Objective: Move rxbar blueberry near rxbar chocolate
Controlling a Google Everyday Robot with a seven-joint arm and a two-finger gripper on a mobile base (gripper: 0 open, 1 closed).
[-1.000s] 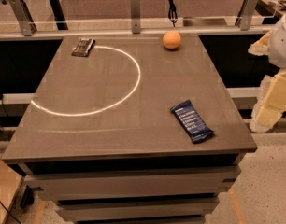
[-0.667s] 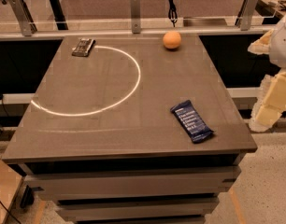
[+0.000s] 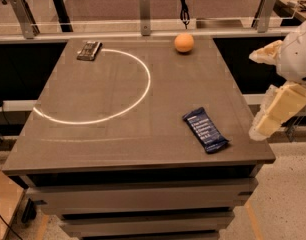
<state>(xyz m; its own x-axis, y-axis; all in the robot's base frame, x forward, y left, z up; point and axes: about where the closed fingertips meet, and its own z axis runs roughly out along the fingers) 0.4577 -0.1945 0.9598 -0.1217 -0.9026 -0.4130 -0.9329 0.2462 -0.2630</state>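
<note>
Claw: the pale cream claw (image 3: pixel 268 120) hangs just off the right edge of the dark grey desk (image 3: pixel 118 141), angled downward; it is open.
Blueberry bar: the flat navy-blue wrapped rxbar blueberry (image 3: pixel 205 129) lies on the desk just left of the claw, not touching it.
Chocolate bar: the flat blackish-brown wrapped rxbar chocolate (image 3: pixel 89 50) lies far to the claw's left, at the back corner.
Ball: a round orange ball (image 3: pixel 184 42) sits left of the claw, at the back edge.

Dim, soft — bright arc (image 3: pixel 146 81) on table (image 3: pixel 118 149), pincer (image 3: pixel 265 98) lit pale at right.
</note>
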